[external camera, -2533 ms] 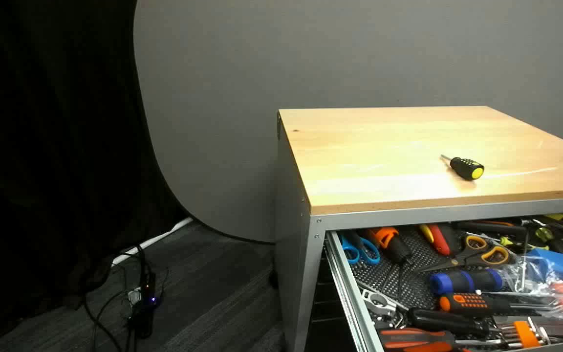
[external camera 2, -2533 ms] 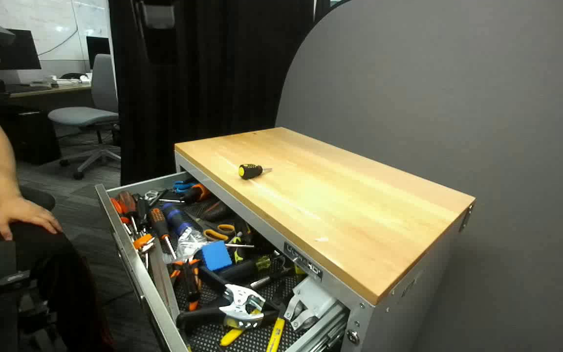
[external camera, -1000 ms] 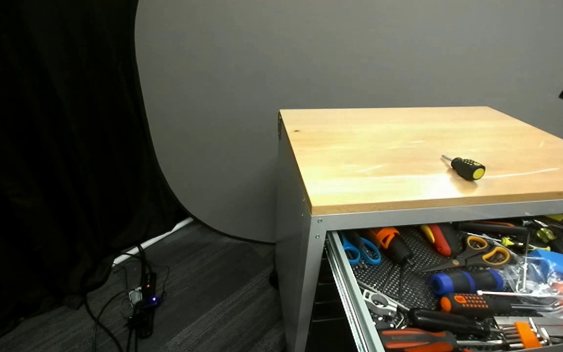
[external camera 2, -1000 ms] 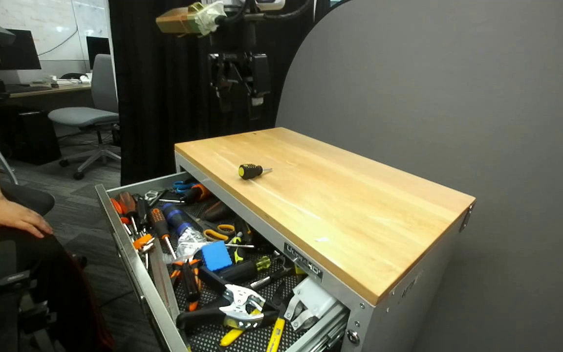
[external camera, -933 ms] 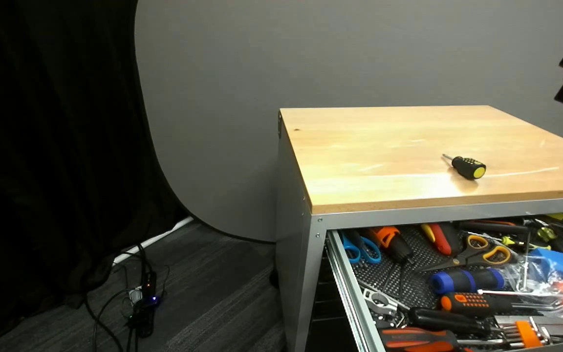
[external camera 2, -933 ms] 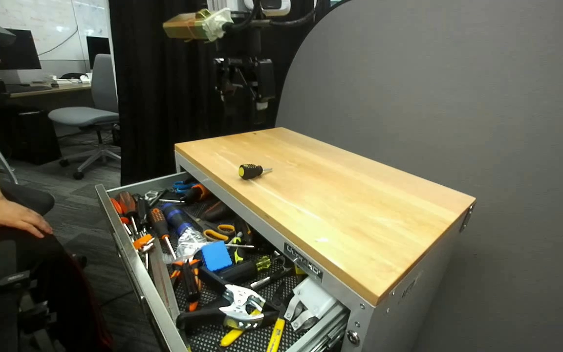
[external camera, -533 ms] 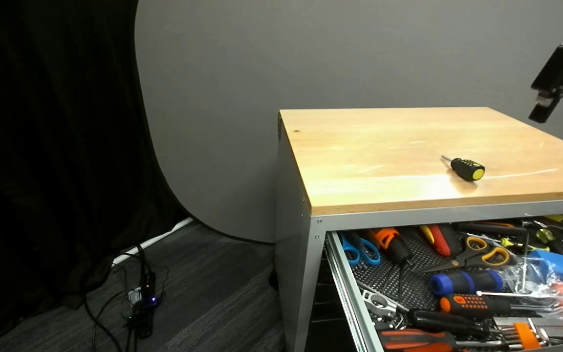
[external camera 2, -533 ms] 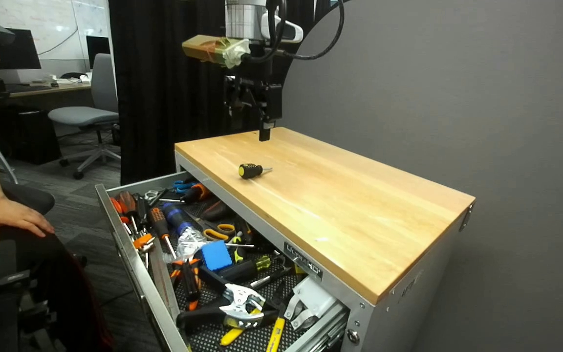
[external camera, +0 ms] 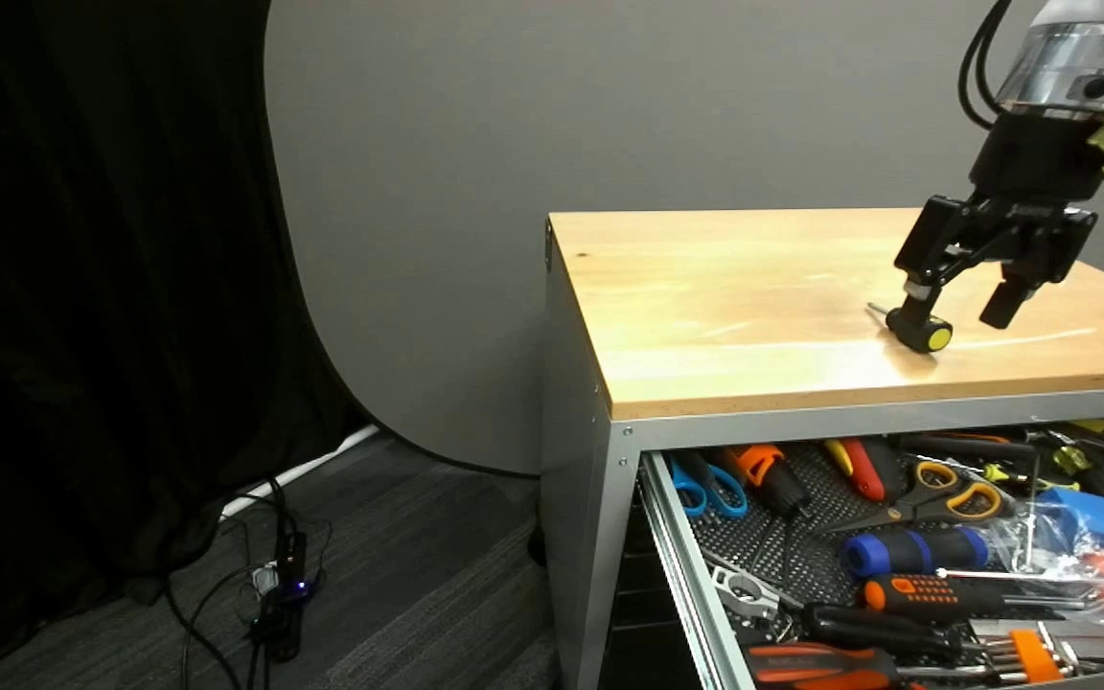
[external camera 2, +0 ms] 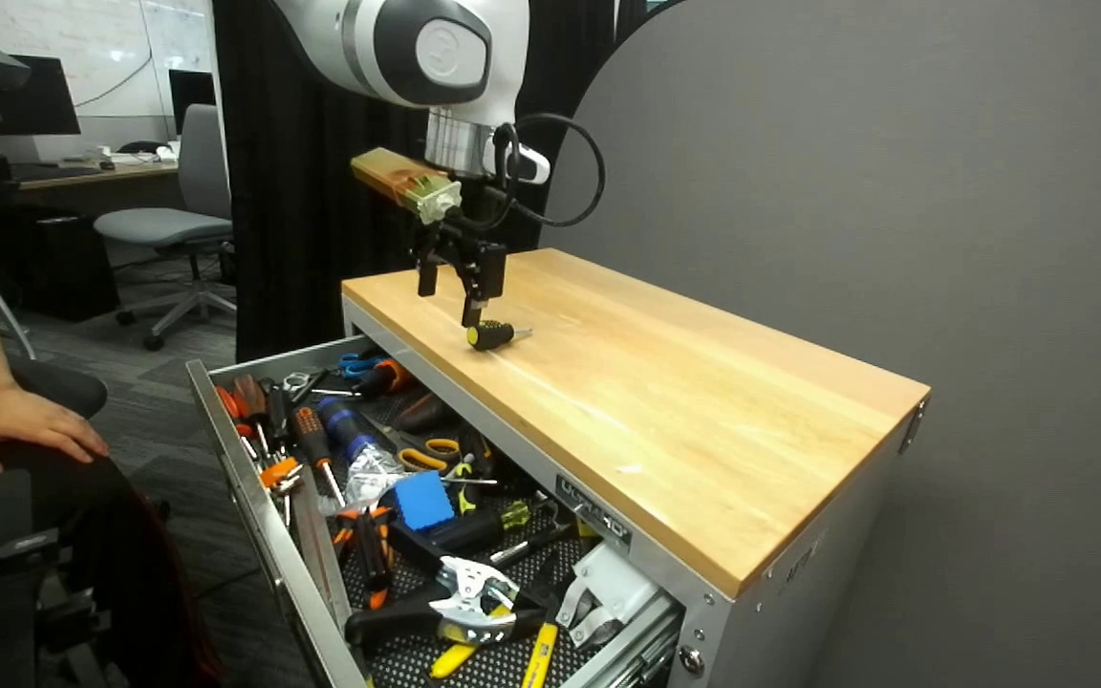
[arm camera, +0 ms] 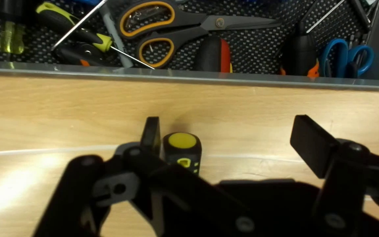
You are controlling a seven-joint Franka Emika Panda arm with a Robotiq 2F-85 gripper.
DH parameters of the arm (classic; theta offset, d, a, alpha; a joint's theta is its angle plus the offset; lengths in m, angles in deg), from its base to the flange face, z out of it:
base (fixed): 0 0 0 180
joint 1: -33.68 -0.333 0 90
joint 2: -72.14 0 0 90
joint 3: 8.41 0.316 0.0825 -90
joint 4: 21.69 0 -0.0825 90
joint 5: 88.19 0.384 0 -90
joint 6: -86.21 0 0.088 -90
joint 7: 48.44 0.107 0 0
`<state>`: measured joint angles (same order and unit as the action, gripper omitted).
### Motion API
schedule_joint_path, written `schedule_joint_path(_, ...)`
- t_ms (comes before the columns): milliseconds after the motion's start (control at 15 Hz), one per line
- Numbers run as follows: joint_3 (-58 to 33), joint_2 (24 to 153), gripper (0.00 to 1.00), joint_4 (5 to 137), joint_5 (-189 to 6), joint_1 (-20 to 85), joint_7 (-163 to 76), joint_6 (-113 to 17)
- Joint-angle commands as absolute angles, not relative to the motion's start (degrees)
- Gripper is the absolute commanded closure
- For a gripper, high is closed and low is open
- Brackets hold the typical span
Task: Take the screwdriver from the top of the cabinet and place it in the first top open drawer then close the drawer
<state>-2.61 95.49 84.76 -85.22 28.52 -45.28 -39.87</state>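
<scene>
Jaws of the tool [arm camera: 231, 141] stand wide apart, gripping nothing; in the wrist view the stubby screwdriver [arm camera: 182, 152] lies between them, just beside the left jaw, contact unclear. Grasping seems the step in hand; the next move probably calls for centring, then closing across the handle. That rounded black handle, flecked yellow, looks rubbery and lies on a pale, glossy wooden surface [external camera: 724, 307]. At left in an exterior view, the top drawer [external camera 2: 269, 521] stands open, grey metal around pebbled black liner [arm camera: 252, 49].
</scene>
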Motion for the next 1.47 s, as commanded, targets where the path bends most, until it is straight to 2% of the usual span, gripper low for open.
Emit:
schedule_joint_path(0,-3.7,97.4,0.00,82.0,-86.2,27.2,-42.7,-42.8)
schedule_joint_path(667,-6.4,99.3,0.00,82.7,-92.4,25.4,-37.3,-47.3)
schedule_joint_path(800,-6.7,99.7,0.26,83.2,-92.8,24.9,-35.8,-48.9)
schedule_joint_path(1000,-7.8,99.6,0.52,84.6,-93.3,23.6,-31.4,-53.9)
schedule_joint_path(1267,-10.3,98.6,0.81,86.1,-94.6,22.4,-26.5,-55.9)
schedule_joint_path(1333,-11.0,98.4,0.86,86.4,-94.7,22.4,-25.5,-56.1)
schedule_joint_path(1400,-11.7,98.0,0.83,87.2,-94.8,22.4,-24.3,-56.3)
